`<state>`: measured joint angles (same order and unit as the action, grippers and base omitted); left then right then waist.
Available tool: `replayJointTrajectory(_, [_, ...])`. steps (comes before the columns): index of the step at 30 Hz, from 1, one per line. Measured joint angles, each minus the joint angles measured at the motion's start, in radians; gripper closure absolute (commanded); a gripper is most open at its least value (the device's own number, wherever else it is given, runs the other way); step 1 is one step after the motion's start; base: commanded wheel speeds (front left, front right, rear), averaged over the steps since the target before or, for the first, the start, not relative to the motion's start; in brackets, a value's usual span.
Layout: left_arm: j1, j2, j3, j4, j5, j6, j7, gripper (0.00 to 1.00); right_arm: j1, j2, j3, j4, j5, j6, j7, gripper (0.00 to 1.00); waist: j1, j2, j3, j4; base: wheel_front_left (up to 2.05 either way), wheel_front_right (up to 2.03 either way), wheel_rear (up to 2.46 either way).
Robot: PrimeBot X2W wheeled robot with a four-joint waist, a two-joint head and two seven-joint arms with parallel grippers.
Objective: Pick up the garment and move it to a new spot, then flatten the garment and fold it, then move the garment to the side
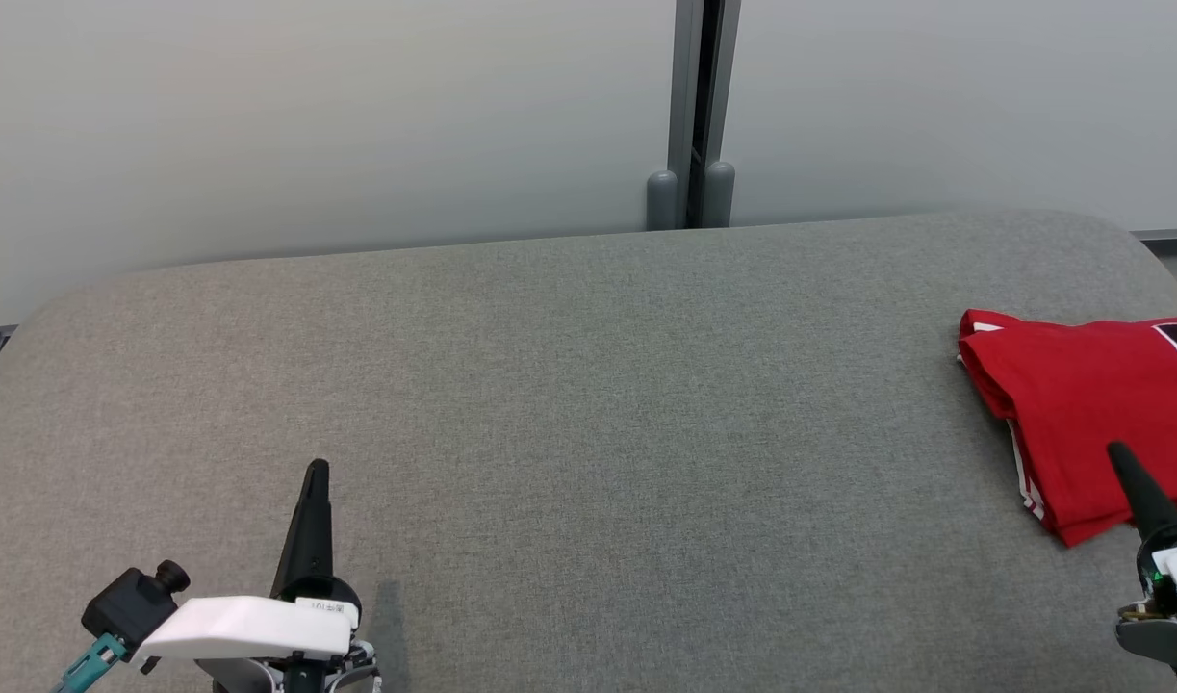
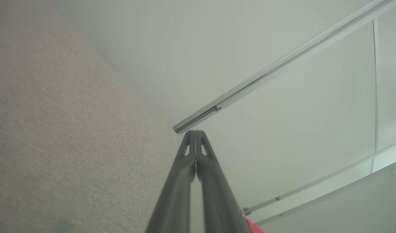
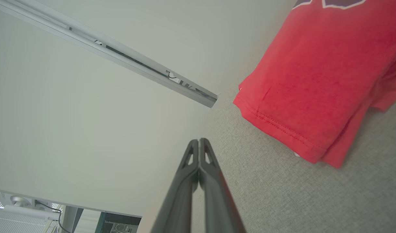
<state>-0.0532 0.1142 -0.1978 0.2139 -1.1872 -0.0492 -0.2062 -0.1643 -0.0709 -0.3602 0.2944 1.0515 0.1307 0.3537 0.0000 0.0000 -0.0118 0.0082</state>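
In the head view, the red garment [image 1: 1088, 404] is lying folded at the far right of the grey padded surface [image 1: 588, 433], directly on the cloth and not in any basket or box. The left gripper [image 1: 317, 472] is hovering at the near left with its fingers pressed together and holding nothing. The right gripper [image 1: 1117, 452] is also closed and empty, and its tip is showing over the garment's near edge. It is not touching.

In the left wrist view, the closed fingers are pointing along the surface toward the wall.

In the right wrist view, the folded hem is lying just beside the closed fingers, apart from them.

I am judging that the last step, moving the garment aside, is finishing. The next move is asking only for a clean retreat without dragging the fold.
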Motion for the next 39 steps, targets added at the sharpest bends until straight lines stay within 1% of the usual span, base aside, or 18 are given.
replayJointTrajectory(18, [-0.037,-0.025,-0.016,0.023,-0.171,-0.029,-0.02,1.0,-0.049,-0.01,-0.052,0.055,0.168,0.0,0.056,1.0,0.0,0.0,0.005,-0.002,0.0,0.0,0.0])
replayJointTrajectory(39, [-0.073,-0.044,-0.032,0.042,-0.321,-0.056,-0.038,1.0,-0.09,-0.022,-0.095,0.107,0.323,0.0,0.104,1.0,0.0,0.0,0.011,-0.005,0.0,0.0,0.0])
